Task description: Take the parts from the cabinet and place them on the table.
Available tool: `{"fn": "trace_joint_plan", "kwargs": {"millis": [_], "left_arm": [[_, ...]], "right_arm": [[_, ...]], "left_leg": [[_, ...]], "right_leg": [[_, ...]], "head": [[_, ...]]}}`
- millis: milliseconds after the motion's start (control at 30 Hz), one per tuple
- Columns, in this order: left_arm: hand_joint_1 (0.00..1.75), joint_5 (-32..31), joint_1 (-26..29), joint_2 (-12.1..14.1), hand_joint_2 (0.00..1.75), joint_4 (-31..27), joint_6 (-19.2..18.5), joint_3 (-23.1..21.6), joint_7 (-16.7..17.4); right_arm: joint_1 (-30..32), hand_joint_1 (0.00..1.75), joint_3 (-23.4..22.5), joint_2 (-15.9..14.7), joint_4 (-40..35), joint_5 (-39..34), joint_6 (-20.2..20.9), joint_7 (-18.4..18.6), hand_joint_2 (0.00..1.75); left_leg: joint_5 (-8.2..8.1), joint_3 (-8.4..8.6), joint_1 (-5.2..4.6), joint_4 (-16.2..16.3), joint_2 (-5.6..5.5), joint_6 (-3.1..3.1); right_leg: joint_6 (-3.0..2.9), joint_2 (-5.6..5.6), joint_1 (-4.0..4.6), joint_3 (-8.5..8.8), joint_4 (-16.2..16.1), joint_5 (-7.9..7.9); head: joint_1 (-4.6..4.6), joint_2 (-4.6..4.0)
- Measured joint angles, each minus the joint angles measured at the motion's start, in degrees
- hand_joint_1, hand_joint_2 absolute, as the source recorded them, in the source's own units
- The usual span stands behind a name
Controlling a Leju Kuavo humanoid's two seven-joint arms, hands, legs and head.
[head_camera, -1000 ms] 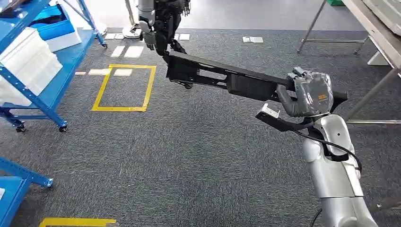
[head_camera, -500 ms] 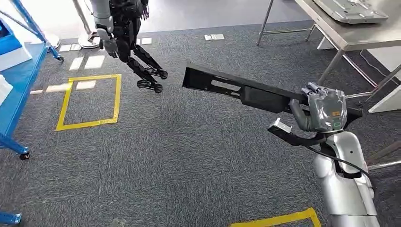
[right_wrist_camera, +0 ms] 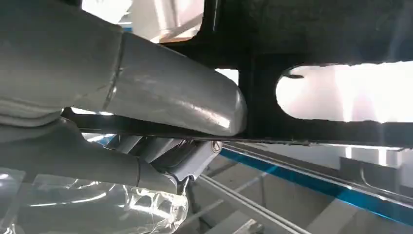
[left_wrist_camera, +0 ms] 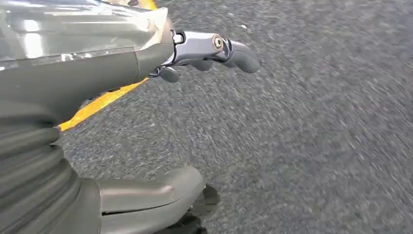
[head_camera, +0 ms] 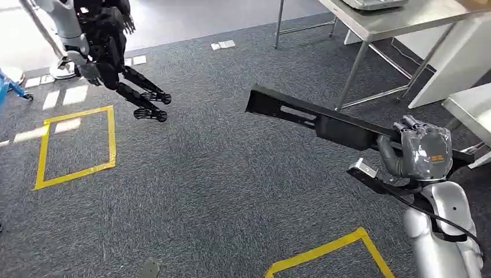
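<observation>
The right hand (head_camera: 421,153), at four o'clock in the head view, grasps a long black part (head_camera: 324,121) near one end; the part juts out toward ten o'clock, level above the grey carpet (head_camera: 220,174). In the right wrist view the thumb (right_wrist_camera: 180,100) presses against the part's flat edge beside an oval slot. The left hand (left_wrist_camera: 146,87) holds nothing, its fingers (left_wrist_camera: 229,51) apart above the carpet. A metal table (head_camera: 399,20) stands at one o'clock, its legs near the part's midsection. A second robot (head_camera: 98,40) stands at eleven o'clock beside a yellow floor marking (head_camera: 75,142).

Probable risks: held near one end, the long part could sag or twist out of the grasp; in turning toward the table, its free end could strike a table leg.
</observation>
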Motion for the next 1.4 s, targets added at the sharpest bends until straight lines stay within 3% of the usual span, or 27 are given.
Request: {"fn": "trace_joint_plan", "kwargs": {"millis": [33,67,100,167,200,233,300,333,367,467,500,567,600,700,767,800,833,867,900,1033,1100,1167,1233,1267,1333,1367,1400], "left_arm": [[0.0,-0.28,-0.37,-0.07,1.75,0.0,-0.02,-0.13,0.07],[0.0,-0.63,-0.56,-0.2,1.75,0.0,0.0,-0.2,0.07],[0.0,-1.18,-0.6,-0.3,1.75,0.0,0.0,-0.28,0.37],[0.0,-2.25,-0.44,-0.37,1.75,0.02,0.04,-0.96,1.13],[0.0,-2.56,-0.43,-0.37,1.75,0.02,0.04,-1.18,1.59],[0.0,-2.75,-0.53,-0.39,1.75,0.02,0.04,-1.33,1.92],[0.0,-3.3,-0.89,-0.42,1.75,0.02,-0.08,-1.75,2.38],[0.0,-3.63,-1.09,-0.37,1.75,0.02,-0.53,-1.92,2.45],[0.0,-3.67,-1.25,-0.24,1.75,0.02,-1.12,-2.12,2.43],[0.0,-3.65,-1.63,-0.22,1.75,0.02,-2.38,-2.49,2.32],[0.0,-3.65,-1.89,-0.28,1.75,0.02,-2.62,-2.56,2.23],[0.0,-3.65,-2.26,-0.5,1.75,0.0,-2.97,-2.62,2.1],[0.0,-3.65,-2.26,-0.48,1.75,0.0,-2.97,-2.62,2.08],[0.0,-3.5,-2.06,-0.39,1.75,0.0,-2.8,-2.6,2.34],[0.0,-3.5,-2.07,-0.42,1.75,0.0,-2.8,-2.6,2.4],[0.0,-3.5,-2.07,-0.46,1.75,0.0,-2.8,-2.6,2.43],[0.0,-3.5,-2.08,-0.46,1.75,0.0,-2.8,-2.6,2.43],[0.0,-3.5,-2.14,-0.2,1.75,-0.02,-2.78,-2.6,2.43],[0.0,-3.5,-2.12,-0.24,1.75,-0.02,-2.78,-2.6,2.43],[0.0,-3.5,-2.32,-0.2,1.75,-0.04,-2.71,-2.6,2.45],[0.0,-3.21,-2.34,-0.2,1.75,-0.04,-2.38,-2.6,2.51],[0.0,-3.08,-1.91,-0.2,1.75,-0.02,-2.38,-2.51,2.56],[0.0,-2.78,-1.67,-0.13,1.75,0.0,-2.38,-2.43,2.14],[0.0,-2.38,-1.67,-0.09,1.75,0.0,-2.34,-2.32,1.86],[0.0,-2.19,-1.69,0.07,1.75,0.0,-2.32,-2.16,1.33],[0.0,-2.01,-1.69,0.33,1.75,0.0,-2.25,-1.93,1.09],[0.0,-1.88,-1.55,0.5,1.75,0.0,-2.23,-1.66,0.96]], "right_arm": [[0.05,1.75,-0.11,-0.26,-0.13,-0.3,0.2,-0.26,0.0],[-0.31,1.75,-0.39,-0.59,-0.22,-0.64,0.44,-0.44,0.0],[-0.44,1.75,-0.48,-0.65,-0.22,-1.23,0.5,-0.76,0.0],[-0.41,1.75,-0.63,-0.76,-0.13,-2.14,0.5,-1.22,0.0],[-0.34,1.75,-0.74,-0.87,-0.04,-2.27,0.5,-1.42,0.0],[-0.21,1.75,-0.74,-1.11,0.04,-2.4,0.48,-1.6,0.0],[-0.11,1.75,-0.83,-1.24,0.04,-2.6,0.44,-1.64,0.0],[0.04,1.75,-0.85,-1.2,0.02,-2.93,0.44,-1.7,0.0],[0.26,1.75,-0.85,-1.18,-0.07,-3.34,0.41,-1.79,0.0],[1.03,1.75,-0.74,-0.98,-0.04,-3.45,0.41,-2.6,0.0],[1.12,1.75,-0.7,-1.0,-0.04,-3.3,0.41,-2.82,0.0],[1.04,1.75,-0.72,-1.09,-0.04,-3.26,0.41,-2.97,0.0],[0.85,1.75,-0.63,-0.92,0.0,-3.23,0.41,-2.97,0.0],[0.88,1.75,-0.59,-0.52,0.41,-3.19,0.44,-2.97,0.0],[0.88,1.75,-0.57,-0.33,0.7,-3.17,0.44,-2.99,0.0],[0.84,1.75,-0.57,-0.26,0.72,-3.17,0.44,-2.99,0.0],[0.8,1.75,-0.57,-0.22,0.74,-3.17,0.44,-2.99,0.0],[0.71,1.75,-0.57,-0.15,0.81,-3.19,0.44,-2.99,0.0],[0.6,1.75,-0.52,-0.06,0.9,-3.15,0.44,-3.1,0.0],[0.44,1.75,-0.52,0.07,1.07,-3.13,0.44,-3.15,0.0],[-0.25,1.75,-0.48,0.13,1.27,-2.86,0.48,-3.32,0.0],[-1.32,1.75,0.24,0.79,1.96,-2.62,0.44,-3.5,0.0],[-1.91,1.75,1.0,1.2,2.88,-2.38,0.39,-3.58,0.0],[-2.24,1.75,1.37,1.42,3.32,-2.23,0.37,-3.67,0.0],[-2.97,1.75,2.38,1.97,3.94,-2.03,0.31,-3.67,0.0],[-3.26,1.75,2.77,2.36,4.22,-1.97,0.22,-3.65,0.0],[-3.8,1.75,3.22,2.69,4.68,-1.97,0.06,-3.63,0.0]], "left_leg": [[-0.71,-0.2,0.47,0.76,-1.77,-0.45],[-2.62,-1.12,0.71,3.29,-4.95,-0.49],[-5.08,-3.02,0.76,7.55,-6.92,-0.51],[-8.69,-7.32,0.71,16.26,-8.4,-0.61],[-8.63,-8.54,0.71,18.17,-8.5,-0.53],[-7.01,-8.31,0.71,16.92,-8.59,-0.28],[-1.4,-4.24,0.67,7.91,-9.36,0.44],[0.88,-1.64,0.67,2.23,-12.22,0.99],[0.08,-0.94,0.9,0.95,-14.34,1.12],[0.29,-0.95,0.13,0.8,-12.27,1.28],[0.69,-0.73,0.24,0.11,-11.55,1.66],[1.63,-0.08,0.57,-1.35,-10.13,2.26],[1.71,-0.1,0.55,-1.45,-9.19,2.37],[1.62,-0.36,0.54,-1.41,-6.58,2.27],[1.41,-0.3,0.64,-1.38,-5.04,1.95],[1.23,-0.17,0.79,-1.3,-4.3,1.64],[0.95,-0.02,0.86,-1.07,-3.7,1.21],[0.6,0.1,0.32,-0.79,-3.18,0.69],[0.3,0.04,0.15,-0.64,-2.64,0.26],[-0.6,0.55,0.62,-0.62,-0.74,-0.8],[-4.11,-1.42,1.09,4.53,-6.44,-0.97],[-8.36,-6.18,1.08,14.22,-8.23,-0.97],[-8.4,-8.85,1.08,18.12,-8.56,-0.66],[-6.65,-8.42,1.08,16.31,-8.63,-0.39],[-0.88,-4.13,1.07,6.52,-9.85,0.4],[0.75,-2.29,1.15,2.37,-13.02,0.88],[0.21,-1.49,1.38,0.6,-14.99,1.18]], "right_leg": [[-0.38,0.71,-0.75,0.24,-0.12,0.17],[-0.96,1.29,-0.7,0.18,-0.11,0.26],[-1.42,1.85,-0.61,0.16,-0.13,0.29],[-1.47,3.39,-0.32,0.05,-0.07,0.32],[-1.61,4.27,-0.13,0.03,-0.05,0.41],[-1.6,5.15,-0.02,0.03,-0.02,0.42],[-1.58,6.85,0.1,0.05,0.16,0.44],[-1.54,7.57,0.04,0.03,0.26,0.46],[-1.23,8.18,0.49,-0.29,0.33,0.61],[-0.17,10.04,-0.46,-0.8,-0.02,1.14],[0.35,10.79,-0.12,-1.13,-0.36,1.45],[-0.07,5.3,0.28,-2.54,1.89,0.13],[-0.34,3.61,0.15,-4.56,5.81,-1.75],[0.3,2.82,-0.44,-10.43,17.76,-5.49],[1.7,2.26,-1.12,-8.32,13.97,-3.6],[2.57,1.4,-1.48,-5.24,8.45,-1.64],[3.34,-0.81,-1.73,-1.79,2.46,0.18],[3.15,-3.98,-1.54,-0.66,-0.14,0.0],[2.59,-3.24,-0.69,-0.13,-0.03,0.28],[0.7,0.08,-1.57,-0.42,0.17,0.36],[-0.23,1.29,-1.41,-0.41,0.13,0.34],[-0.86,2.87,-1.05,-0.54,0.15,0.4],[-1.04,4.66,-0.67,-0.52,0.17,0.52],[-1.04,5.45,-0.6,-0.52,0.21,0.52],[-0.98,7.18,-0.53,-0.41,0.25,0.56],[-0.92,7.75,-0.73,-0.42,0.26,0.6],[-0.6,8.52,0.01,-0.77,0.46,0.73]], "head": [[-0.04,0.0],[-0.33,0.0],[-0.52,0.0],[-0.55,0.0],[-0.52,0.0],[-0.52,0.0],[-0.52,0.0],[-0.52,0.0],[-0.35,0.0],[-0.77,0.0],[-0.72,0.0],[-0.63,0.0],[-0.39,0.0],[-0.26,0.0],[-0.24,0.0],[-0.22,0.0],[-0.22,0.0],[-0.09,0.0],[-0.11,0.0],[-0.59,0.0],[-0.66,0.0],[-0.94,0.0],[-0.92,0.0],[-0.94,0.0],[-0.96,0.0],[-0.94,0.0],[-0.79,0.0]]}}
